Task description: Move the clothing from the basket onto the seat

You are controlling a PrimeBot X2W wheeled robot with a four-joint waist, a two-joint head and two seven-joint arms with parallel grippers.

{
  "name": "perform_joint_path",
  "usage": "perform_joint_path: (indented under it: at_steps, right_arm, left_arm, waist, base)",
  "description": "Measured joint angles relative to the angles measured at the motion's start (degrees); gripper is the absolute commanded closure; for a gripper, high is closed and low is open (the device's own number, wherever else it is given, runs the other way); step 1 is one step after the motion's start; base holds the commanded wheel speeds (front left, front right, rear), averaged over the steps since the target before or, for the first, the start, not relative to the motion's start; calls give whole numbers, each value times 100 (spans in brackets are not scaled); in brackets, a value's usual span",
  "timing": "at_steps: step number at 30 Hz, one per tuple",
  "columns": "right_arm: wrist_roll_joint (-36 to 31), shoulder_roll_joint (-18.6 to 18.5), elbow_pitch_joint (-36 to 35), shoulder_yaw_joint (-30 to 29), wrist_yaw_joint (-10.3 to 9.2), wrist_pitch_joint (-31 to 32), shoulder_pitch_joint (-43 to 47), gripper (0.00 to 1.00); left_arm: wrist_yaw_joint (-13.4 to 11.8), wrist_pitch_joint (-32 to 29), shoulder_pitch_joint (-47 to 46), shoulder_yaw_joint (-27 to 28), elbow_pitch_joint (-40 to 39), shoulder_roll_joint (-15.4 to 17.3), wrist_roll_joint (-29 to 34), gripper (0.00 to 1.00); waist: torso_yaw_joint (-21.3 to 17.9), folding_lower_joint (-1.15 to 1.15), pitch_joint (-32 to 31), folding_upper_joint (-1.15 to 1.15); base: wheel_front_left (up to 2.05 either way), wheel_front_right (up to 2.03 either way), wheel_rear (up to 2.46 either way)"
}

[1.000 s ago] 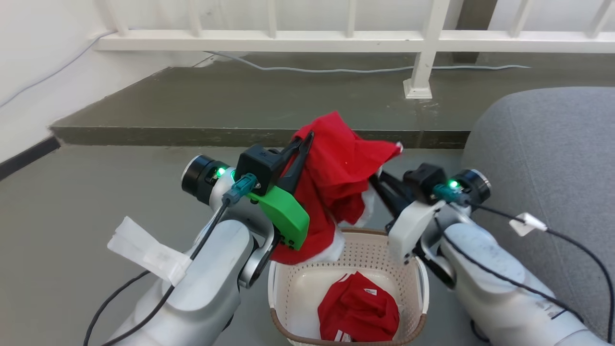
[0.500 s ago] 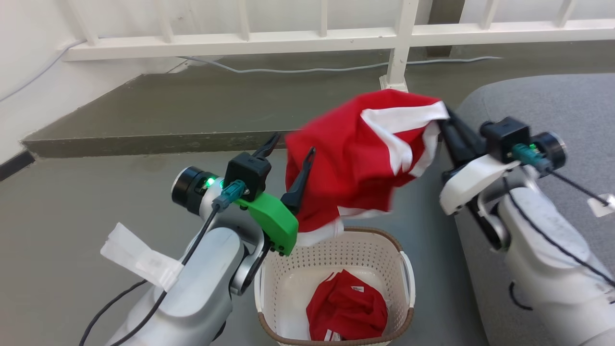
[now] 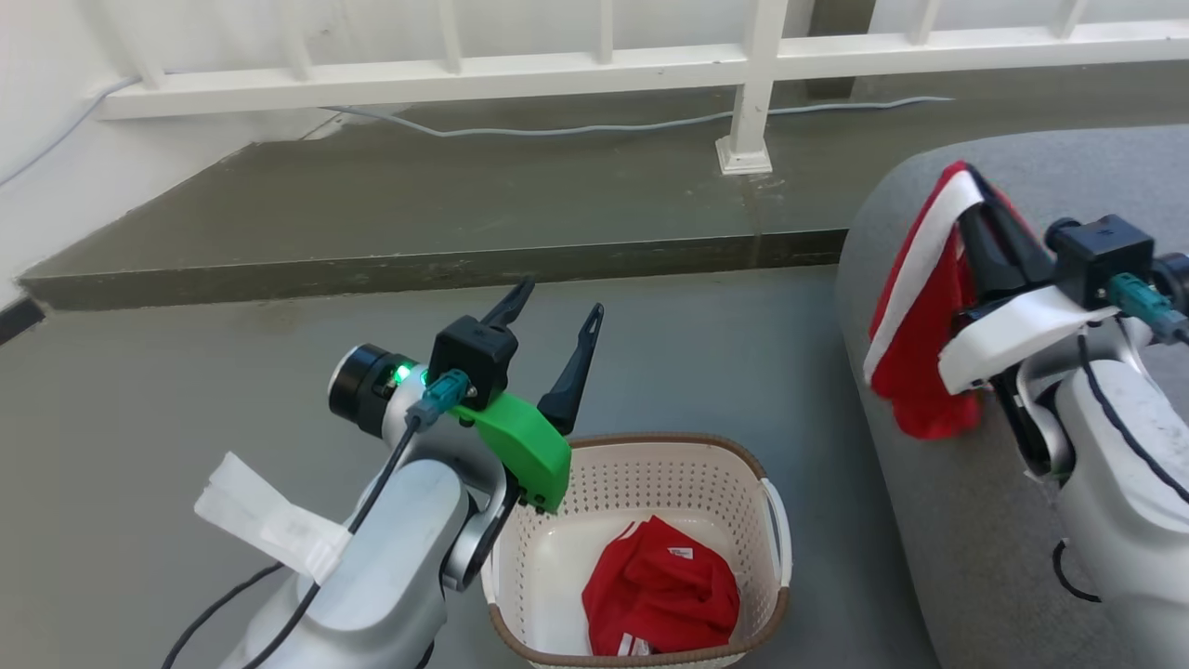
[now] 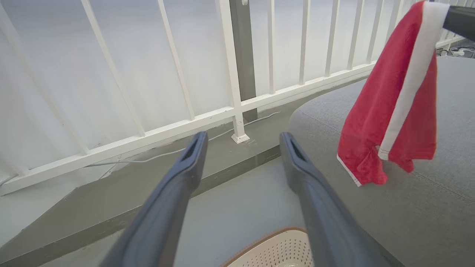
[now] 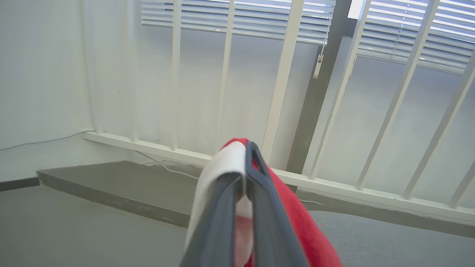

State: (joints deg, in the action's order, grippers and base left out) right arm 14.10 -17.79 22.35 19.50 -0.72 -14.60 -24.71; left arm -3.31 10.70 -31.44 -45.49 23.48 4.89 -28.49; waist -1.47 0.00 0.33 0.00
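My right gripper point(image 3: 971, 186) is shut on a red garment with a white stripe point(image 3: 915, 307), which hangs over the left edge of the grey seat point(image 3: 929, 520). The same garment point(image 4: 389, 111) dangles above the seat point(image 4: 408, 207) in the left wrist view, and drapes over my shut right fingers point(image 5: 252, 178) in the right wrist view. My left gripper point(image 3: 555, 311) is open and holds nothing, hovering above the back left rim of the cream basket point(image 3: 734, 460). A second red garment point(image 3: 661, 599) lies crumpled inside the basket.
A white railing point(image 3: 594, 65) runs across the back above a raised grey step point(image 3: 418, 265). A thin cable point(image 3: 557, 125) lies along the step. A white paper tag point(image 3: 265, 520) hangs off my left forearm. Open grey floor lies left of the basket.
My left gripper opened and let go of the red garment. My right gripper carried it rightward, from above the basket to over the seat's edge. The head camera has turned right.
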Motion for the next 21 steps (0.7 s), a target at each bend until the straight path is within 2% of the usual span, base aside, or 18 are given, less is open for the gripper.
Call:
perform_joint_path:
  at_steps: [7, 21]
  right_arm:
    - [12, -160, -383, -385, -144, 0, 235, 100]
    - [18, -249, -1167, -687, -190, 0, 589, 100]
  left_arm:
    - [-30, 22, 55, -42, -102, -12, 0, 0]
    - [-81, 101, 54, -37, -285, -29, 1, 0]
  waist:
    - [-233, 0, 66, 0]
    - [-944, 0, 351, 0]
  base:
    - [0, 0, 0]
    - [0, 0, 0]
